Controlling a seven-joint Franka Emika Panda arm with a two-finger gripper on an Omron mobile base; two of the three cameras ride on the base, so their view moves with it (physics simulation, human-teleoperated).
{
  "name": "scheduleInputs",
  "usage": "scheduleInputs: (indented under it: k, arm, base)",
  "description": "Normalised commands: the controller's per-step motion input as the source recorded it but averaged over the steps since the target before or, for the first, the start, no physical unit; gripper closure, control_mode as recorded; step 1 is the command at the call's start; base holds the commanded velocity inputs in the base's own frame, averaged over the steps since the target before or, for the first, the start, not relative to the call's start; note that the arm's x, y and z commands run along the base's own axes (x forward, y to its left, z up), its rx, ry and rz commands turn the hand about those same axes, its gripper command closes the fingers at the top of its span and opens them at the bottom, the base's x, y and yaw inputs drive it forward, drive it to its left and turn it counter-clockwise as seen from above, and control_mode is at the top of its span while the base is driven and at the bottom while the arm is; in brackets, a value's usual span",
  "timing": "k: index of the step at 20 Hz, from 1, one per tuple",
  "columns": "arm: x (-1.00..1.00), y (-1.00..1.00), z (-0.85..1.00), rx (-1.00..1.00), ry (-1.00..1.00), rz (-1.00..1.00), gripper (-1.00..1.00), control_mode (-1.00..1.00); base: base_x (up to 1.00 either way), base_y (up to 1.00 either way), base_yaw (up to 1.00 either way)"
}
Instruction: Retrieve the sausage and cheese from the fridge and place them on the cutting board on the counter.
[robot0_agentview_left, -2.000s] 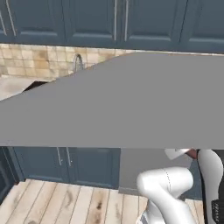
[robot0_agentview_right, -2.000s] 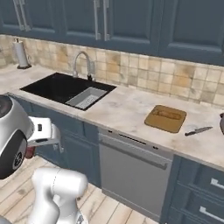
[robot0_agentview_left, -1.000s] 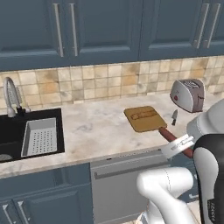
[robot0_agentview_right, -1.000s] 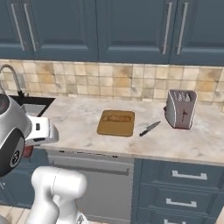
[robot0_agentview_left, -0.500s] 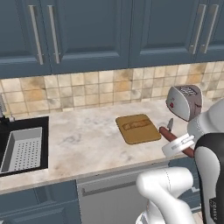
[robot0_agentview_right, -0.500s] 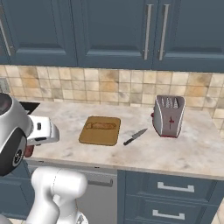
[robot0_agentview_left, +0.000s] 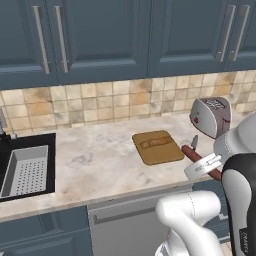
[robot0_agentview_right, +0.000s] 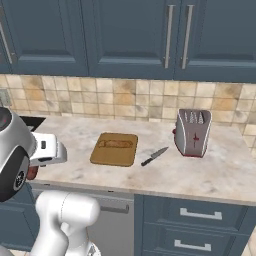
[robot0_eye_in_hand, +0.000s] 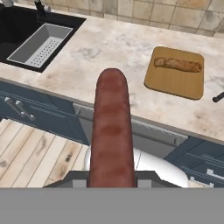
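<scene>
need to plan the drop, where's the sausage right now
The thin red-brown sausage is gripped in the end effector, held off the beige marbled counter front edge, right of the brown wooden cutting board.

Obstructions and cut-offs at the counter

The near end of the sausage (robot0_eye_in_hand: 111, 131) is hidden at the grey band in the hand view, but the fingertips gripping it can be made out. The knife (robot0_eye_in_hand: 218, 97) is cut off by the right edge there. The sink (robot0_agentview_left: 10, 150) is cropped by the left edge in the left base view.
</scene>
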Motion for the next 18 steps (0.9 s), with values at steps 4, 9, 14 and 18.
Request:
scheduleInputs:
  k: [4,9,14,18]
  arm:
    - [0.0,0.0,0.0,0.0,0.0,0.0,1.0,1.0]
    - [0.0,0.0,0.0,0.0,0.0,0.0,1.0,1.0]
    - [0.0,0.0,0.0,0.0,0.0,0.0,1.0,-1.0]
    - [0.0,0.0,0.0,0.0,0.0,0.0,1.0,-1.0]
  base:
    - [0.0,0.0,0.0]
    - [0.0,0.0,0.0]
    - [0.0,0.0,0.0]
    - [0.0,0.0,0.0]
